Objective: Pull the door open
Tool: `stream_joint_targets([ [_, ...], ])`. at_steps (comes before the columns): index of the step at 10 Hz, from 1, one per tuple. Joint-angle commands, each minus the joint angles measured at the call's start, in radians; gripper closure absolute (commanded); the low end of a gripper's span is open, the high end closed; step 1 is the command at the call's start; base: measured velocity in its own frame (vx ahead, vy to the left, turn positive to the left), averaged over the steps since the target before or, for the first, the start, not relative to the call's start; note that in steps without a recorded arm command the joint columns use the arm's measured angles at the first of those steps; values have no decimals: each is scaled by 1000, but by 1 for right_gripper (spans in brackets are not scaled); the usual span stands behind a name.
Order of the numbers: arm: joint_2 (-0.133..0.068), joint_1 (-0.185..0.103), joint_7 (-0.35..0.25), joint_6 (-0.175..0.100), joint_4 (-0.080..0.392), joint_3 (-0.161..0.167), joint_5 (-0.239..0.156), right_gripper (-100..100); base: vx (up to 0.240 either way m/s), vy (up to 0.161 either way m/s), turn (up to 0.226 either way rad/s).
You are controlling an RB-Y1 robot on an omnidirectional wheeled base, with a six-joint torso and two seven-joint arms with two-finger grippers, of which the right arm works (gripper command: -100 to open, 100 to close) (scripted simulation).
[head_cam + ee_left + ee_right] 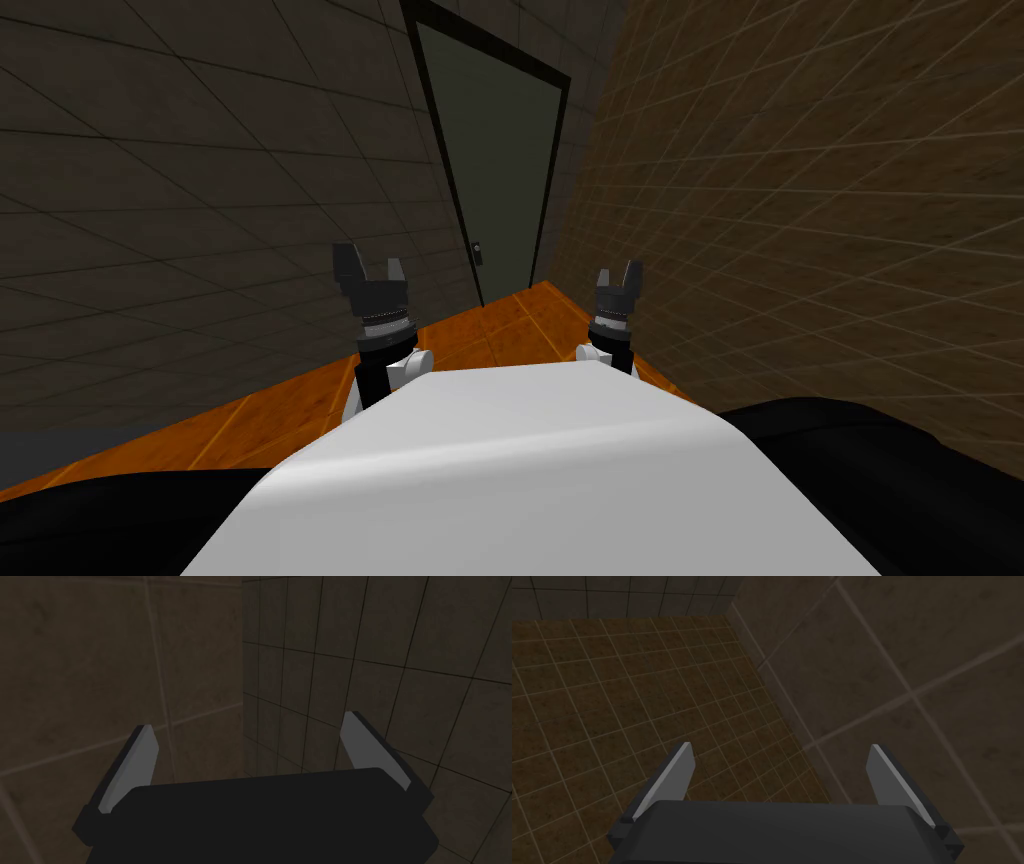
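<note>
A dark grey-green door (495, 150) in a black frame stands shut in the left-hand wall, near a corner, ahead of me. Its small dark handle (478, 251) sits low on the door's left edge. My left gripper (370, 265) is raised just above my chest, open, well short of the door and left of the handle. My right gripper (619, 274) is held up at about the same height, open too, to the right of the door. In the left wrist view the fingers (137, 763) stand wide apart with nothing between them, and the right wrist view shows the right gripper's fingers (672, 778) apart.
A dark tiled wall (180, 200) runs close along my left and a brown tiled wall (820, 200) close along my right. An orange tiled floor (500, 330) leads to the door. The two walls meet in a corner near the door.
</note>
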Motion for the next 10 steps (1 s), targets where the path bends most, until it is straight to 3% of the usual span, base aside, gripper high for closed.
stream_joint_targets([
  [1, -11, -18, 24, 6, 30, -11, 17, -100, 50, 10, 91],
  [10, -57, -137, 177, 43, 222, -81, 128, -100, 90, 27, 113],
])
